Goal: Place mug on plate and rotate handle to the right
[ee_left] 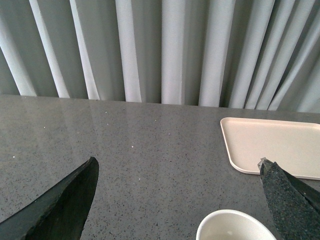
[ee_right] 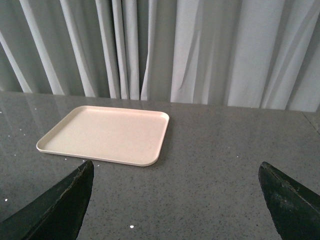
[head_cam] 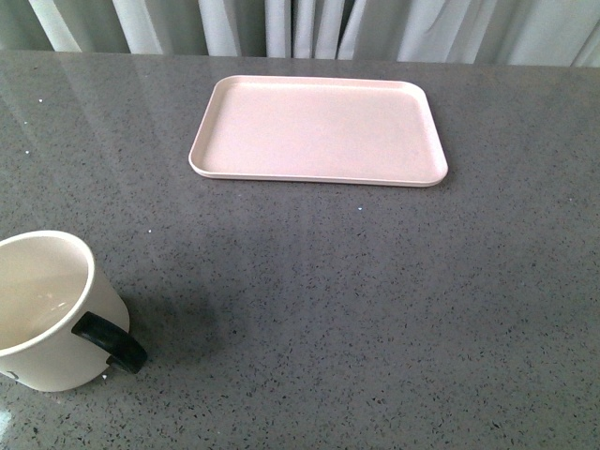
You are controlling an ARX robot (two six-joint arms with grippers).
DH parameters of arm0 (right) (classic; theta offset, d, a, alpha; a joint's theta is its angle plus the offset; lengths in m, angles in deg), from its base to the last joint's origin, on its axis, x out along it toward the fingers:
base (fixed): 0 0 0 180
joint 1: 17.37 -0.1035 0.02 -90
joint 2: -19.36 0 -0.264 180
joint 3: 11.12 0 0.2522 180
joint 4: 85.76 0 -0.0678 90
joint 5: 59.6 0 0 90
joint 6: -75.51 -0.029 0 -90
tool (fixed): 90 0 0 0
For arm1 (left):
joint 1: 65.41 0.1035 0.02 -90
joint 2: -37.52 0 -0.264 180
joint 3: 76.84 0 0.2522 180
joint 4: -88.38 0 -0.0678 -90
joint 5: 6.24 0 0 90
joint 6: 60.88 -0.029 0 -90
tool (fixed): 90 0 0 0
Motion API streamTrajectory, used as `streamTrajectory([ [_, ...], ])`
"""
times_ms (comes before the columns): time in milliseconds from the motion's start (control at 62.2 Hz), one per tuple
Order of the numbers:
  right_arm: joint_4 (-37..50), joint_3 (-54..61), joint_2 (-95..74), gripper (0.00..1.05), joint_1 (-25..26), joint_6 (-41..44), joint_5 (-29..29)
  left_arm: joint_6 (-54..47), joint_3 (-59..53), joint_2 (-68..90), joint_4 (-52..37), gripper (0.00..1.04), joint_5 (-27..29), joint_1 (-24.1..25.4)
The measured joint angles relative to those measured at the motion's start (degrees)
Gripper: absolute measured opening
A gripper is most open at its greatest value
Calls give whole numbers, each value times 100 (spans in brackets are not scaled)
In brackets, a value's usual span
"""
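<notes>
The white mug (head_cam: 47,305) stands upright on the grey table at the near left, its black handle (head_cam: 110,341) pointing toward the near right. The pale pink plate (head_cam: 319,129) lies empty at the far middle of the table, well apart from the mug. In the left wrist view the mug's rim (ee_left: 235,226) shows below my left gripper (ee_left: 177,167), which is open and touches nothing; the plate (ee_left: 280,145) lies beyond. My right gripper (ee_right: 175,170) is open over bare table, with the plate (ee_right: 107,134) ahead of it. Neither arm shows in the front view.
The grey speckled table (head_cam: 375,300) stretches across the whole front view. White pleated curtains (head_cam: 309,23) hang along its far edge.
</notes>
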Motion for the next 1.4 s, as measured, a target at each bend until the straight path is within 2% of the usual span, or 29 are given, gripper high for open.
streamTrajectory([
  [450,0,0,0,96,0,0,0,0,0,0,0,96,-2,0],
  [466,0,0,0,96,0,0,0,28,24,52,83,96,48,-17],
  [531,0,0,0,96,0,0,0,501,903,1185,2024,96,560,-306],
  [595,0,0,0,96,0,0,2,586,1241,1827,2518,96,531,-439],
  [740,0,0,0,96,0,0,2,468,1690,2846,2315,96,149,-579],
  [836,0,0,0,96,0,0,0,-48,1932,3731,2155,96,-199,-363],
  [917,0,0,0,96,0,0,0,-522,2197,4522,2052,96,-271,-188],
  [1093,0,0,0,96,0,0,0,-1084,2616,5412,2013,96,-463,-208],
  [1399,0,0,0,96,0,0,2,-1370,2927,6280,1897,96,-597,-411],
])
